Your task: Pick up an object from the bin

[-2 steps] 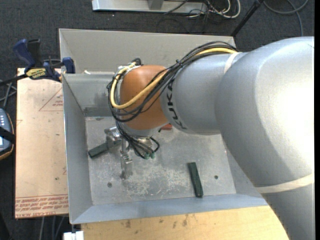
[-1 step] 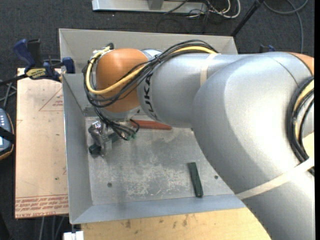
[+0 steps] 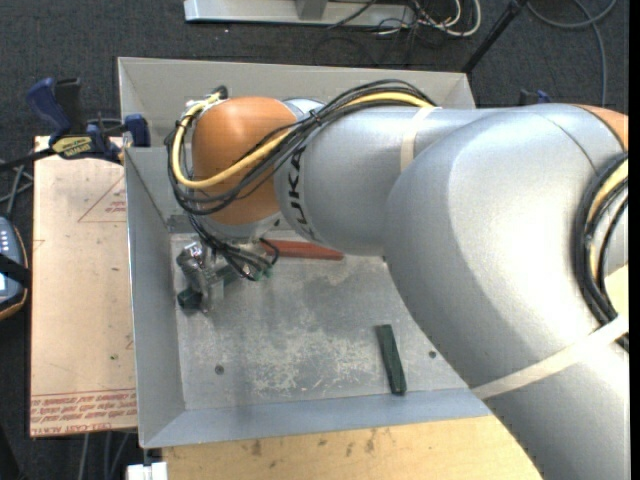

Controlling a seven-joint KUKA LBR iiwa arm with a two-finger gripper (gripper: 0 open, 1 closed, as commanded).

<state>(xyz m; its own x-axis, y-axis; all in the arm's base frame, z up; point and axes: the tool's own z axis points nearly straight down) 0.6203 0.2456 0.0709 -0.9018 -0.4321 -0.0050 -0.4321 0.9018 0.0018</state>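
My gripper (image 3: 203,271) hangs low over the bin floor near the left wall, under the arm's orange cover. A flat red-orange strip (image 3: 308,252) lies just right of it, with its far end showing just below the arm's edge. A small green-and-dark bit (image 3: 258,271) sits between the gripper and that strip; I cannot tell whether it is loose or part of the wrist. A dark green bar (image 3: 391,359) lies farther off, near the front right of the bin floor, well apart from the gripper.
The arm covers the bin's right side and back. The left wall stands close beside the gripper. Bare scuffed floor stretches between the gripper and the dark green bar.
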